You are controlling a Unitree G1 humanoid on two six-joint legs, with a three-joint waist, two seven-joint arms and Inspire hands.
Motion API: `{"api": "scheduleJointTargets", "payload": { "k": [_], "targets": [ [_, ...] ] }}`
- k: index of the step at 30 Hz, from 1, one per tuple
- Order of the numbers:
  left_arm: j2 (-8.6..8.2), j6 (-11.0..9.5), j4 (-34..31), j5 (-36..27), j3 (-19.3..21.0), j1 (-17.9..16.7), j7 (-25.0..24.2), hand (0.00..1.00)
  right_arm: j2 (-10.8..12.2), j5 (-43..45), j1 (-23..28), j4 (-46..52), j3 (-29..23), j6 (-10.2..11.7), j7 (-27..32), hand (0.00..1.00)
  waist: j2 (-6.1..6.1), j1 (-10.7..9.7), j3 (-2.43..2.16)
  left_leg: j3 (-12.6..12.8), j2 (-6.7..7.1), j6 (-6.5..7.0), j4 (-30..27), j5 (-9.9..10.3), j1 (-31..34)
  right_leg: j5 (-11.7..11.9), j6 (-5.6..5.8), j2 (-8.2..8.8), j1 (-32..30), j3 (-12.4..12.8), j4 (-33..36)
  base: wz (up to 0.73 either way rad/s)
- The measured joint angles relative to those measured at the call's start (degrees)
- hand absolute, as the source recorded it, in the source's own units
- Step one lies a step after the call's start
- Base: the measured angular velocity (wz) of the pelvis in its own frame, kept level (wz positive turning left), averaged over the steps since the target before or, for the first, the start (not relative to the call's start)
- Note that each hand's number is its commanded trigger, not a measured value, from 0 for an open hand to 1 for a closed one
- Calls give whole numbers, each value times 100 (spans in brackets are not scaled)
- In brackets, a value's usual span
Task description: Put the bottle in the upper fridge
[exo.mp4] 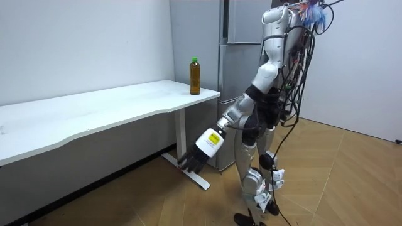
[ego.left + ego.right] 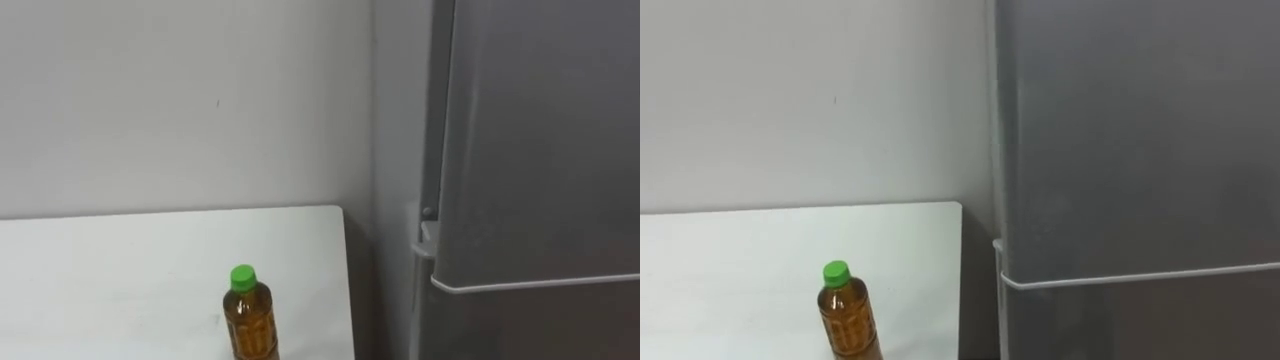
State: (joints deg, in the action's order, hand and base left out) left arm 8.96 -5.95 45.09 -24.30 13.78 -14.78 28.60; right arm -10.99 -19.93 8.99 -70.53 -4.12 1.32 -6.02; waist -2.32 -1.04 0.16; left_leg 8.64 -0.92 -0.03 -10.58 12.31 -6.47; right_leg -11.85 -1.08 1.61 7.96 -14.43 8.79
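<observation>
Against a plain white wall a white table [image 2: 120, 270] is set, with a tall grey fridge [image 2: 540, 150] just beside its right end. Both fridge doors are seen shut, the seam between upper and lower door lying well above the tabletop. The bottle [image 2: 250, 315] stands upright near the table's right end, close to the corner nearest the fridge; it is capped in green and filled almost to the neck with amber liquid.

In the room view the robot is seen standing before the fridge and the table's end. Its left hand [image 1: 193, 160] hangs low below the tabletop, fingers relaxed and nothing held.

The bottle is judged to be thin plastic, fairly stiff while full and capped, moderately heavy for its size, with smooth sides that may slip. Being tall and narrow, it could be tipped by a nudge at the cap. It is best grasped round the middle of the body, below the shoulder.
</observation>
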Motion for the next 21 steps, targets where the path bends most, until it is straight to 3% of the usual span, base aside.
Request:
{"api": "scheduleJointTargets", "payload": {
  "k": [10, 11, 14, 21],
  "targets": [
    [79, -329, -808, 15, 17, 113, 591, 0, 5, 261, 50, 187, -7, 11, 18, 0, 26, 13, -24, -3, 14, 1, -4, 0, -46, 0, 2, 11, 36, 39, 13, 0],
    [78, -326, -1026, 2, 76, 103, 634, 0, 27, 270, 62, 187, -7, 21, 32, 0, -13, 19, -25, -5, 12, 1, -12, -1, -45, 0, 2, 9, 24, 48, 21, 0],
    [101, -344, -1863, -96, 189, 122, 726, 0, 49, 251, 134, 194, -7, 28, 29, 0, 44, 155, -31, -12, 4, 1, -19, -1, -46, 0, 1, 8, 15, 39, 9, 0],
    [134, -385, -3262, -98, 531, 305, 864, 0, 141, 265, 135, 203, -169, 61, 0, 0, 63, 142, -27, -174, 19, 2, -69, 0, -3, 0, 0, 6, 13, 31, 17, 2]
  ]
}}
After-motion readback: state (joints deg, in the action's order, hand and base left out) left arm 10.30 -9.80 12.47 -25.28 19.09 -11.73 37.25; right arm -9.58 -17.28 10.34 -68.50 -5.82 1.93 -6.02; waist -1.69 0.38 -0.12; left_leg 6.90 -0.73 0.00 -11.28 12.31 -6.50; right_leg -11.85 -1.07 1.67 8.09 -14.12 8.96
